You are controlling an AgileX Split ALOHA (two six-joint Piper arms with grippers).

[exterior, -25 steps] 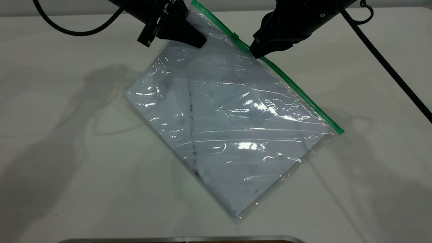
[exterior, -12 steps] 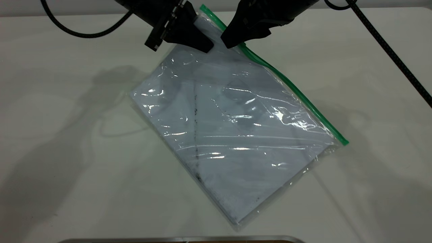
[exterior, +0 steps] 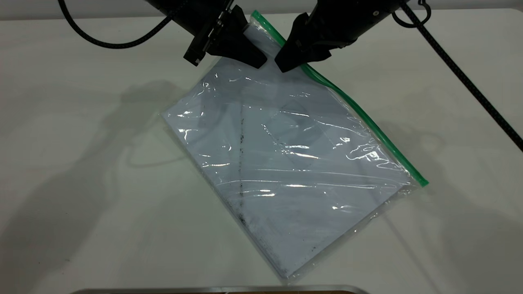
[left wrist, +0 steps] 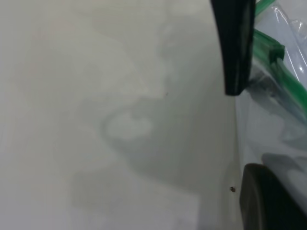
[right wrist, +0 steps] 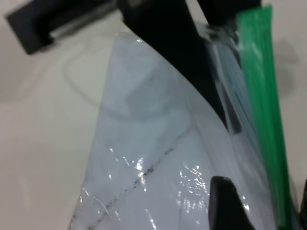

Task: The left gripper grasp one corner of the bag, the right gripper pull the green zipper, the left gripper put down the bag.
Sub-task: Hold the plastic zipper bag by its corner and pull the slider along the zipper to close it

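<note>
Shifted rightward, bag [exterior: 286, 163] corner between left gripper [exterior: 255, 59] fingers; right gripper [exterior: 286, 63] beside.

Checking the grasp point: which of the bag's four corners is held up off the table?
The far corner at the green zipper's upper end, where the left end effector pinches the bag. The other three corners rest on the table.

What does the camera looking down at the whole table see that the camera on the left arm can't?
Only the exterior view shows the whole clear plastic bag, the dark smudge line inside it, and the right gripper at the green zipper strip.

Only the left wrist view shows a close look at the small green slider tab.

Both show the all-black left gripper, the bag's top corner and the white table.
</note>
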